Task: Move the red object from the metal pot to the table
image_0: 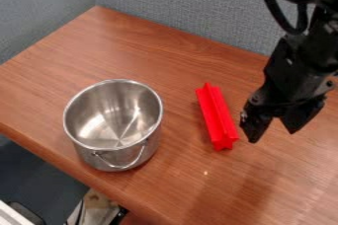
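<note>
The red block (216, 116) lies flat on the wooden table (126, 51), off at three o'clock from the metal pot (115, 122) and clear of its rim. The pot sits upright, nothing inside it. The black gripper (268, 125) hangs at three o'clock from the block, fingers spread wide and pointing down, holding nothing, not touching the block.

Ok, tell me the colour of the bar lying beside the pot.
Bright red. The bar lies on the table, right of the metal pot, in the camera view.
</note>
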Controlling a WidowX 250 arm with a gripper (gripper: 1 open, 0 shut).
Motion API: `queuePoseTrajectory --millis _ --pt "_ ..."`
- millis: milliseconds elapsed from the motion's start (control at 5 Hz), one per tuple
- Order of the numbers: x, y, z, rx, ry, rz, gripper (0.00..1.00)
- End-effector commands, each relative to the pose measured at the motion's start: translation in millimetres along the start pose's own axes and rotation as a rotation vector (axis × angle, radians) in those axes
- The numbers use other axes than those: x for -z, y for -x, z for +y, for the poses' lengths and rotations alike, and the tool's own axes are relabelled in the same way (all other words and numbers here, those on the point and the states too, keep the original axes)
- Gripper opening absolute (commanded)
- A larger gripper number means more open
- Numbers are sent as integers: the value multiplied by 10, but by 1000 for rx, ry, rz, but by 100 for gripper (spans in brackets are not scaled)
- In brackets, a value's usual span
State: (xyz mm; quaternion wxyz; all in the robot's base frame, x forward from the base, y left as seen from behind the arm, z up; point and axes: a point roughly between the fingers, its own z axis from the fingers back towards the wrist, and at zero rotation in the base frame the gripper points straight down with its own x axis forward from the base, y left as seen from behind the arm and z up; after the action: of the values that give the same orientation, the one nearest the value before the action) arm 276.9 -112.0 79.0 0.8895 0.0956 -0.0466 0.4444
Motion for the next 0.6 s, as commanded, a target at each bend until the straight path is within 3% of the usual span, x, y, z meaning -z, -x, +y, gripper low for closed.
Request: queuePoseTrajectory --millis 0,200,400 --pt "-378 -2 -33 36 86 -41 100" --pt "-593 14 -3 120 112 -71 100" --pt "-738 -295 291 213 123 -94 100"
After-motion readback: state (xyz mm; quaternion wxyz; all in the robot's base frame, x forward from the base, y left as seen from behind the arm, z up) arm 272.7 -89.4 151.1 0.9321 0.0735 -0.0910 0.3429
